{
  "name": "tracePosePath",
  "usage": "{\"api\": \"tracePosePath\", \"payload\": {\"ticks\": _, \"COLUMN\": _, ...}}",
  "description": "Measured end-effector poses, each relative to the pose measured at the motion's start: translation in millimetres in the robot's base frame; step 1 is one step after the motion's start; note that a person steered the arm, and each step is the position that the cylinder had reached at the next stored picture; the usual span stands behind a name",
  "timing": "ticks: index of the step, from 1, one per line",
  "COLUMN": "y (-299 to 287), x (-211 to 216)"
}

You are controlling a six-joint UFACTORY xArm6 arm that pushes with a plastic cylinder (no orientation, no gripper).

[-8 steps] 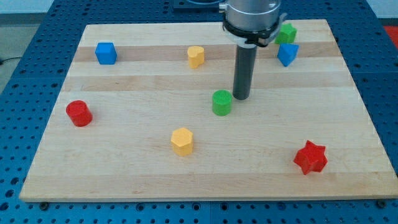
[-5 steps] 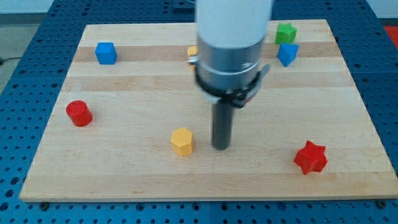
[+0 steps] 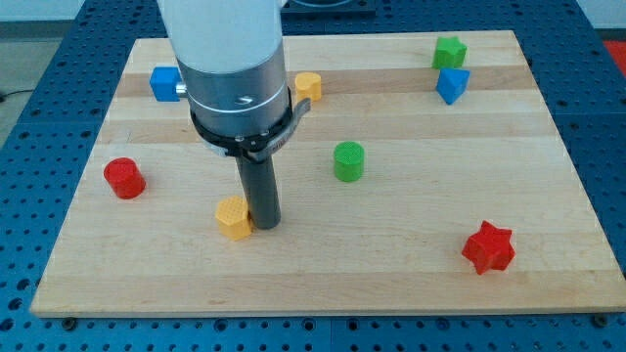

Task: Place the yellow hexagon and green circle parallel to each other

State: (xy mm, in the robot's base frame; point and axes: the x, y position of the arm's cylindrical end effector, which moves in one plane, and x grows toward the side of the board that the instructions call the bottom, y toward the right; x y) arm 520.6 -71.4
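My tip [image 3: 262,225] touches the yellow hexagon [image 3: 233,217] on its right side; green circle [image 3: 348,160] sits well apart, upper right. No claw fitted, just the rod.

No lettering, label, brand, number or sign can be read anywhere (not on the wooden board [image 3: 548,196], the coloured blocks, the arm's pale housing [image 3: 223,39] or the blue perforated bench [image 3: 29,176]).

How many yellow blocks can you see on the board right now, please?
2. The yellow hexagon lies left of centre near the view's bottom, touching my tip on its left side. Another yellow block sits near the view's top, partly hidden behind the arm.
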Motion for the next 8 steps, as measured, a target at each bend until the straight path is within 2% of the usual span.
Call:
{"api": "tracePosePath", "payload": {"ticks": 3, "y": -100, "x": 11}}
{"api": "tracePosePath", "payload": {"ticks": 4, "y": -95, "x": -28}}
{"api": "tracePosePath", "payload": {"ticks": 5, "y": -30, "x": -74}}
{"api": "tracePosePath", "payload": {"ticks": 6, "y": 35, "x": -96}}
{"api": "tracePosePath", "payload": {"ticks": 8, "y": 84, "x": -98}}
